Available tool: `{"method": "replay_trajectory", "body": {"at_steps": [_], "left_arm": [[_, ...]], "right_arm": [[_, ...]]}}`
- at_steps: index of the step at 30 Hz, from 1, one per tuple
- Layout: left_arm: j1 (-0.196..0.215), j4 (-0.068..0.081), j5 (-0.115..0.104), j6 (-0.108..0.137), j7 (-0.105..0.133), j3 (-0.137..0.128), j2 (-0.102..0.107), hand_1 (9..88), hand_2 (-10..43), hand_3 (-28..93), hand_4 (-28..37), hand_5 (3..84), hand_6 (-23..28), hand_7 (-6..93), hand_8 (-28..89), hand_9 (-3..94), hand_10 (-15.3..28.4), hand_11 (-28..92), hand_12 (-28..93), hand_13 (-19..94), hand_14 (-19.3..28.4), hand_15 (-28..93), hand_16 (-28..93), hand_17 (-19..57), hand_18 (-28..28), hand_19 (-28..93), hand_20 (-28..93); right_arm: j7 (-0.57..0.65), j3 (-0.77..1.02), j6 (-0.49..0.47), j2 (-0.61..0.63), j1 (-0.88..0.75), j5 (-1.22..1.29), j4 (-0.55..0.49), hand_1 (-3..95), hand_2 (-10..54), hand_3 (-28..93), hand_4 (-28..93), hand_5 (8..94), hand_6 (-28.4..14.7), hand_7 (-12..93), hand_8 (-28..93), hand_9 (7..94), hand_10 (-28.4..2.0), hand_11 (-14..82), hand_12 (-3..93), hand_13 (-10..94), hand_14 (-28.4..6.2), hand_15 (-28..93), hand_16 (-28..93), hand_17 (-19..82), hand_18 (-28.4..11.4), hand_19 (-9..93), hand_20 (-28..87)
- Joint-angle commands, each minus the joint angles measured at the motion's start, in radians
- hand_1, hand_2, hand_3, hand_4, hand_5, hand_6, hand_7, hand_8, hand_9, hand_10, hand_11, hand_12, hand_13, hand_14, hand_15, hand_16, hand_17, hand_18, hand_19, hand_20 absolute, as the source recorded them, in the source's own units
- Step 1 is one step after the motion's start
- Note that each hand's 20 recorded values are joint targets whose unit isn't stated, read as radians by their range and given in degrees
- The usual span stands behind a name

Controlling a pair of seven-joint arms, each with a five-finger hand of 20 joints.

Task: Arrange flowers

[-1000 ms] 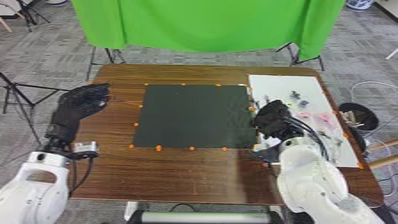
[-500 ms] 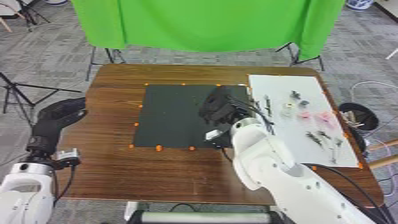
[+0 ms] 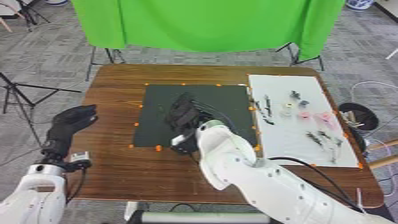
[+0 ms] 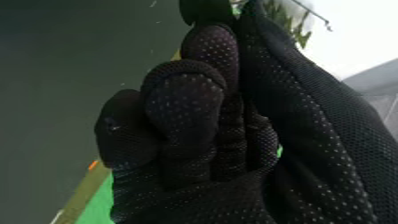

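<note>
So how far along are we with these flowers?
It looks early. Done: I can't make out any finished arrangement on the dark mat. In hand: the right hand is over that mat, but I can't tell whether it holds a stem. Left: pink flowers and dark sprigs lie on the white sheet, probably awaiting placement.

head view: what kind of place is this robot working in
Probably a robotics lab or a recording studio: a green cloth hangs behind the brown wooden table, tripod legs stand on the grey floor, and orange markers line the dark mat.
</note>
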Motion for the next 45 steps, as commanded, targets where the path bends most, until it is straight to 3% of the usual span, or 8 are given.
{"method": "replay_trajectory", "body": {"at_steps": [1,7,9,28,32,40,41,45], "left_arm": [[-0.061,0.024,-0.020,-0.029,0.008,0.057,-0.016,40.5,-9.5,63,-14.1,48.1,0.8,22.2,-9,43.5,11.6,24,15,39,15.9,29,0,10.7,13.7,21,25],[-0.107,0.042,-0.008,-0.056,0.008,0.099,-0.020,40.3,-9.5,64,-14.1,48.0,0.8,22.2,-9,43.3,11.5,23,15,39,15.9,28,0,10.7,13.7,21,25],[-0.109,0.041,-0.010,-0.049,0.010,0.107,-0.022,40.4,-9.5,63,-14.3,48.0,0.8,22.3,-9,43.4,11.5,23,15,39,15.8,29,0,10.7,13.7,21,25],[-0.074,0.018,-0.021,-0.024,0.014,0.113,-0.031,40.2,-9.5,64,-14.2,47.7,0.8,22.0,-9,43.2,11.6,23,15,38,15.9,28,0,10.5,13.7,21,25],[-0.091,0.027,-0.030,-0.019,0.017,0.135,-0.024,40.3,-9.5,63,-14.3,47.6,0.8,21.9,-9,43.2,11.6,23,15,38,15.9,28,0,10.5,13.7,21,25],[-0.092,0.026,-0.017,-0.034,0.014,0.129,-0.039,40.2,-9.5,63,-14.2,47.6,0.7,21.9,-9,43.0,11.6,23,15,38,15.9,28,0,10.3,13.8,21,25],[-0.088,0.025,-0.032,-0.021,0.018,0.138,-0.025,40.2,-9.5,63,-14.2,47.6,0.8,21.8,-9,43.0,11.6,23,15,38,15.9,28,0,10.3,13.8,21,25],[-0.082,0.023,-0.026,-0.027,0.016,0.129,-0.034,40.2,-9.5,63,-14.2,47.6,0.8,21.7,-9,42.9,11.6,23,15,38,15.9,28,0,10.3,13.7,21,25]], "right_arm": [[0.002,-0.038,0.119,-0.029,-0.007,0.070,0.034,56.9,-9.5,64,19,77.0,-3.6,33,15,86.6,-10.9,20.0,57.9,90,-2.7,53,34,68,-6.6,84,42],[0.009,-0.095,0.208,-0.035,0.002,0.127,0.048,57.2,-9.5,64,18,76.8,-3.6,34,14,86.6,-10.9,19.9,57.4,90,-2.7,52,34,69,-6.7,83,42],[0.009,-0.100,0.219,-0.040,0.004,0.144,0.055,57.3,-9.5,64,18,76.6,-3.7,34,13,86.5,-10.9,19.9,57.3,91,-2.7,52,34,69,-6.6,83,42],[0.030,-0.128,0.309,-0.071,0.032,0.298,0.117,58.3,-9.5,64,14,75.6,-3.9,36,10,86.4,-10.6,18.2,55.1,92,-2.8,46,33,70,-5.9,77,40],[0.018,-0.125,0.330,-0.075,0.033,0.329,0.122,58.4,-9.5,64,13,75.3,-3.9,36,10,86.5,-10.5,17.9,54.4,92,-2.7,44,33,71,-5.7,75,40],[0.020,-0.123,0.357,-0.084,0.035,0.372,0.130,58.4,-9.5,65,11,74.6,-3.6,36,9,86.3,-10.4,17.4,53.4,92,-2.8,43,33,71,-5.8,73,41],[0.020,-0.118,0.355,-0.088,0.031,0.370,0.134,58.4,-9.5,65,11,74.7,-3.6,36,8,86.3,-10.4,17.4,53.4,92,-2.8,43,33,71,-5.7,73,41],[0.019,-0.126,0.359,-0.085,0.033,0.370,0.129,58.7,-9.5,65,9,74.2,-3.5,36,8,86.3,-10.5,16.6,52.7,92,-2.8,41,32,71,-5.5,70,41]]}}
